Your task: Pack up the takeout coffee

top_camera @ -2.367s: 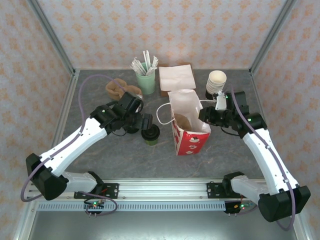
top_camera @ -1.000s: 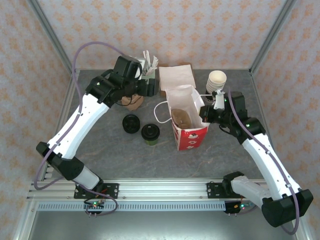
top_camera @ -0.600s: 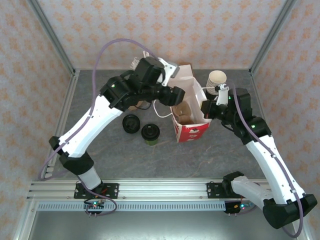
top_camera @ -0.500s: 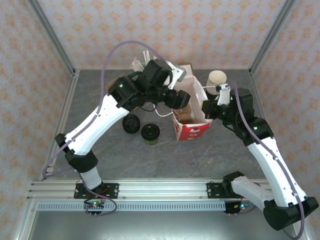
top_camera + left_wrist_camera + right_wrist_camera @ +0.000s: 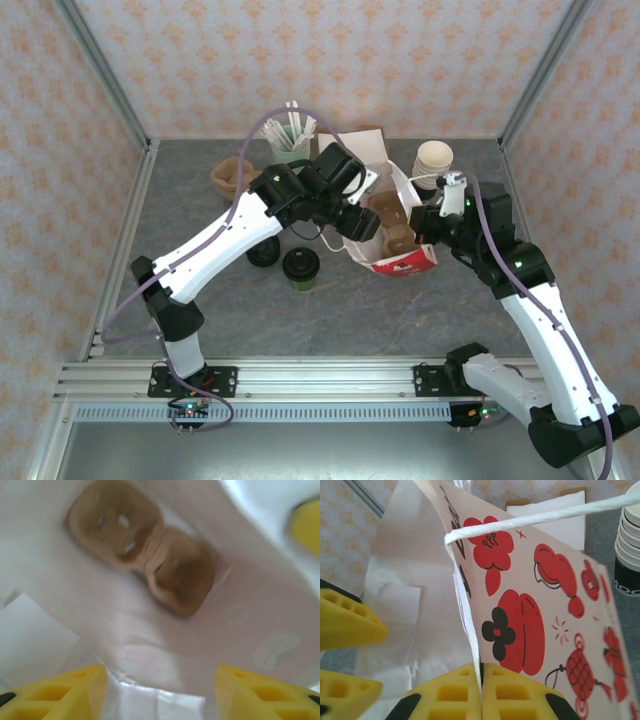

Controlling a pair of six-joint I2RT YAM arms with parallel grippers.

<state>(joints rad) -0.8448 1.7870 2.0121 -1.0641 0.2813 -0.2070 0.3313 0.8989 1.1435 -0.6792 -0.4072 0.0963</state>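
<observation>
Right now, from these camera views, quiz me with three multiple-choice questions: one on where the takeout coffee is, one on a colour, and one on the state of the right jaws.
1. Where is the takeout coffee?
A) standing on the table, left of the red bag
B) inside the bag
C) held up in the air

2. What colour is its lid?
A) white
B) black
C) red

3. The right jaws are:
A) wide apart
B) shut on the coffee
C) shut on the bag's rim

Answers:
1. A, since the top view shows it on the grey surface beside the tilted bag.
2. B, since from above the round lid is black.
3. C, since in the right wrist view the yellow fingers press together on the bag's paper wall.
</observation>
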